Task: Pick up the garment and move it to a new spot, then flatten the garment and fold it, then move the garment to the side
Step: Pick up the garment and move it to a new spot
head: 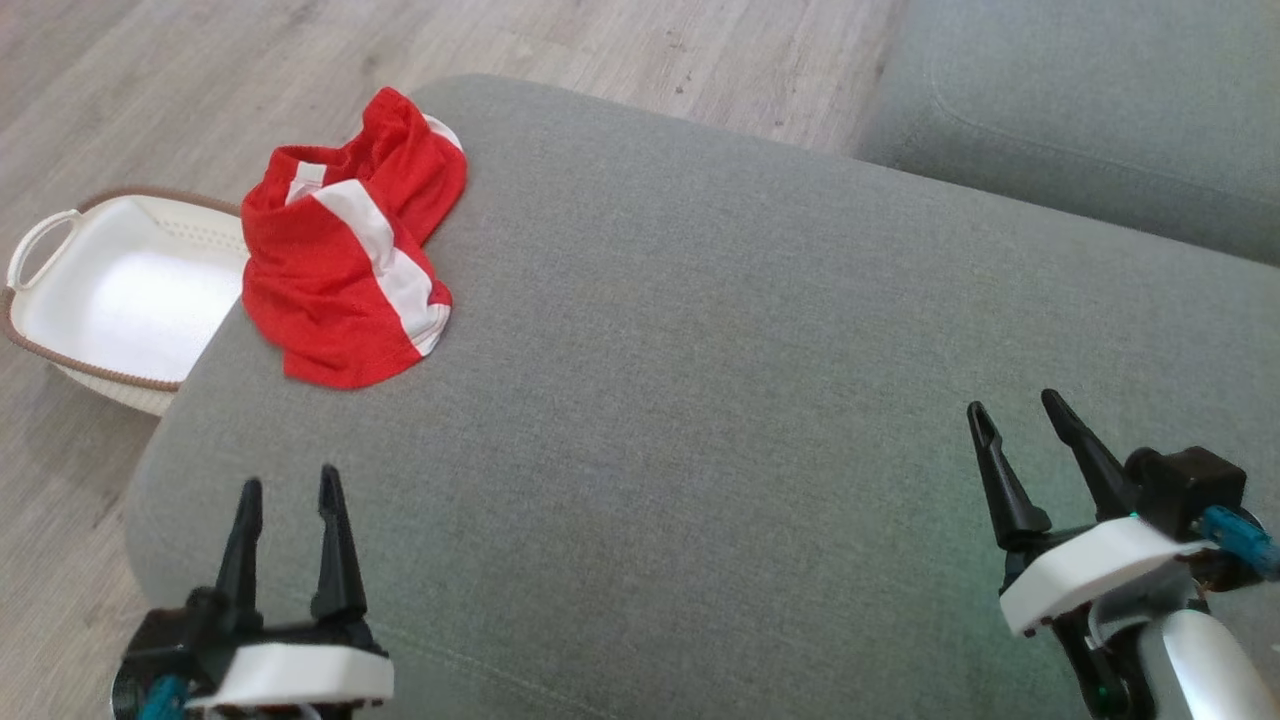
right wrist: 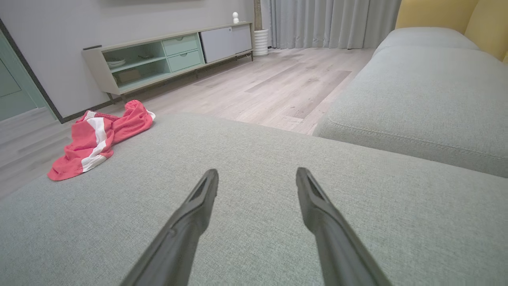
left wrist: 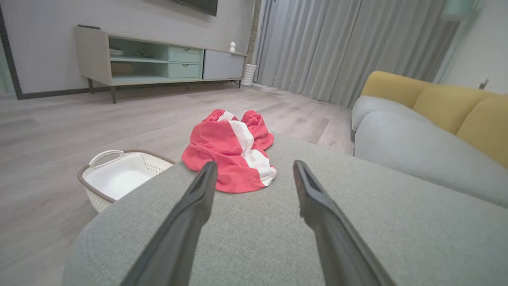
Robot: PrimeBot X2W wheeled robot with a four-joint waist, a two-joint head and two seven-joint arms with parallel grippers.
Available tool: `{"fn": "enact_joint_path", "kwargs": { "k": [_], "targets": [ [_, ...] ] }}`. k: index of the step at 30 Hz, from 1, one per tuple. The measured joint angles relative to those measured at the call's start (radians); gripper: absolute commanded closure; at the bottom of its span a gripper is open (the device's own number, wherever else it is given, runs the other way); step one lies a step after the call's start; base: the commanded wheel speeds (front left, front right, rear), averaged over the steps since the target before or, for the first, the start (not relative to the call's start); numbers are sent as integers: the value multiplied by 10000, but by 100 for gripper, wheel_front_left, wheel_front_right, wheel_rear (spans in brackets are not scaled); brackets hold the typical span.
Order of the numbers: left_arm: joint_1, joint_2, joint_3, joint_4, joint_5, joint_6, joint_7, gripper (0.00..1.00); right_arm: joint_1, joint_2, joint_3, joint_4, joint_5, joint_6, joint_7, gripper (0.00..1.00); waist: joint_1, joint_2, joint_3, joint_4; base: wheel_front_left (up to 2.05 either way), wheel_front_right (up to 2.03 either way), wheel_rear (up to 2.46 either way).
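Crumpled garment [head: 345,240] at far left corner of cushion [head: 700,400]. Over near edge, left gripper [head: 288,480] and right gripper [head: 1012,398], fingers apart, empty.

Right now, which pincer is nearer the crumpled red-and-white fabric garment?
Left. The left pincer faces the crumpled red-and-white fabric garment, open, apart from it; the right pincer hangs far off across the grey fabric cushion, also open.

left claw [head: 289,478]: black tapered fingers [head: 335,540], white base [head: 300,675], teal cable [head: 160,697] | right claw [head: 1012,400]: same, silver-white forearm [head: 1210,670]
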Motion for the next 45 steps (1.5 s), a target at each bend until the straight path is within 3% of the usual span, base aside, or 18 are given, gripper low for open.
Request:
{"fn": "enact_joint_path", "kwargs": {
  "k": [5, 9, 13, 22, 26, 28, 33, 42, 43, 45],
  "targets": [
    [-251, -130, 105, -752, -560, -81, 184, 0, -4, -6, -23, -94, 0, 0, -8, 0, 0, 0, 259, -103, 0, 0, 0],
    [-1419, -25, 506, -1346, -677, 483, 1300, 0, -74, -50, -56, -364, 0, 0, 8, 0, 0, 0, 661, -215, 0, 0, 0],
    [-2954, 451, 886, -1446, -897, 823, 2681, 0, -265, -314, -23, -855, 2, 0, 215, 0, 1, 0, 1239, -391, 0, 0, 0],
    [-5799, 1570, 2389, 119, -2100, 1344, 4798, 0, -1340, -1400, -52, -2566, -8, 0, 669, 0, 4, -1, 3195, -1227, 0, 0, 0],
    [-6370, 1979, 2755, 834, -2418, 1432, 5304, 0, -1523, -1701, -209, -3124, -12, 0, 700, 0, 5, -1, 4148, -1753, 0, 0, 0],
    [-6536, 2207, 3033, 1442, -2512, 1733, 5687, 0, -1533, -1879, -408, -3515, -19, 0, 709, 0, 4, -1, 4819, -2168, 0, 0, 0],
    [-6697, 2704, 3154, 2215, -2316, 2171, 5868, 0, -1692, -2104, -669, -4215, -121, 0, 675, 0, 4, -1, 5822, -2803, 0, 0, 0],
    [-7245, 2755, 3346, 2729, -2393, 2474, 6031, 0, -1759, -2167, -809, -4567, -136, 0, 416, 0, 0, -1, 6759, -3602, 0, 0, 0],
    [-7254, 2792, 3375, 2744, -2456, 2475, 6142, 50, -1758, -2167, -832, -4566, -136, 0, 399, 0, 0, 0, 6752, -3640, 0, 0, 0],
    [-7263, 2809, 3381, 2750, -2514, 2472, 6245, 100, -1757, -2167, -848, -4560, -136, 0, 372, 0, 0, -1, 6717, -3655, 0, 0, 0]
  ]
}}
